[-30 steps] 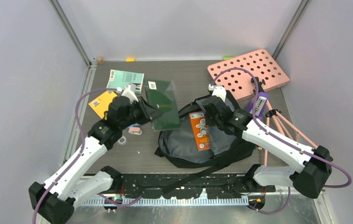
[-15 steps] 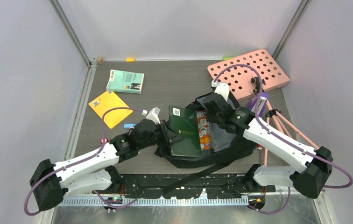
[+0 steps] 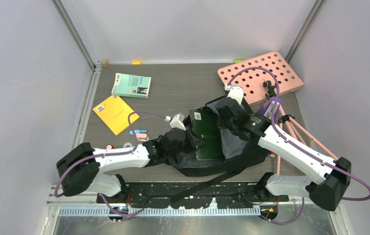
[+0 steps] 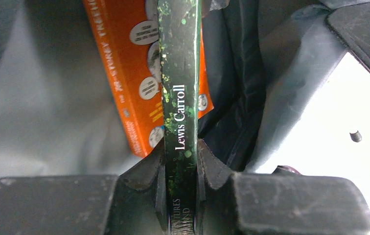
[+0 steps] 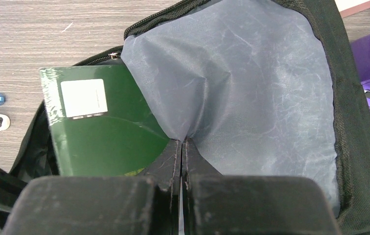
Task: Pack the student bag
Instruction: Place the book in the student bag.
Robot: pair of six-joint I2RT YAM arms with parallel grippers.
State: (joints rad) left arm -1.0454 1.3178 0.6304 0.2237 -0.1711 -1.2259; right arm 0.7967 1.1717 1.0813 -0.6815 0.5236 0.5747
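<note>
The left gripper (image 4: 180, 148), clamped on the green book (image 3: 206, 139), has carried it rightward into the student bag (image 3: 242, 156) lying near-centre on the table (image 3: 173, 93). The right gripper (image 5: 181, 147) pinches the bag's grey lining (image 5: 251, 88).

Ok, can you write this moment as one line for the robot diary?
left gripper: shut on green book, partly in student bag | right gripper: shut on its lining | orange book: inside bag

Soft, even light, dim inside the student bag (image 4: 36, 107) (left wrist view overexposed at right).
</note>
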